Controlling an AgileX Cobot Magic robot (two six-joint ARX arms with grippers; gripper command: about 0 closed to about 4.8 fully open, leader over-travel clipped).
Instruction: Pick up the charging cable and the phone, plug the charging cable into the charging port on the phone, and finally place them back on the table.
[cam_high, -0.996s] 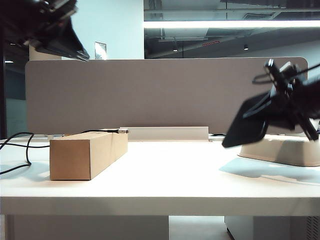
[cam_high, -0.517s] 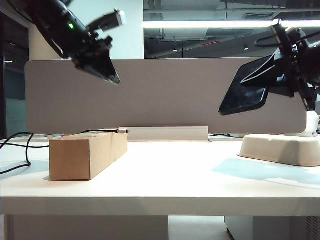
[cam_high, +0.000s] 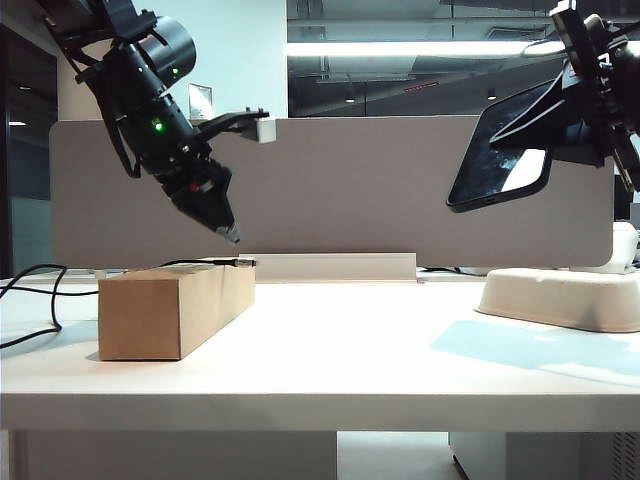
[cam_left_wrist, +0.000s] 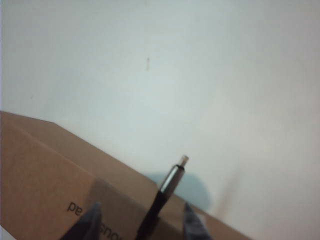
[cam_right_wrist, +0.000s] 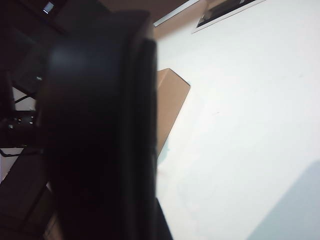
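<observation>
I hold the phone (cam_high: 500, 160) clamped high in the right end effector (cam_high: 585, 110) over the tray (cam_high: 560, 297), clear for plugging, while my left end effector (cam_left_wrist: 142, 225), about half open, hovers above the charging cable (cam_left_wrist: 167, 192) plug atop the cardboard box (cam_high: 175, 310) on the worktop (cam_high: 340, 370).

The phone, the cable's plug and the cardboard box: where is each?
phone (cam_high: 500, 160), exterior view, middle of its dark screen.
cable's plug (cam_left_wrist: 175, 175), left wrist view, on the silvery tip.
cardboard box (cam_high: 140, 318), exterior view, on its front face.
</observation>
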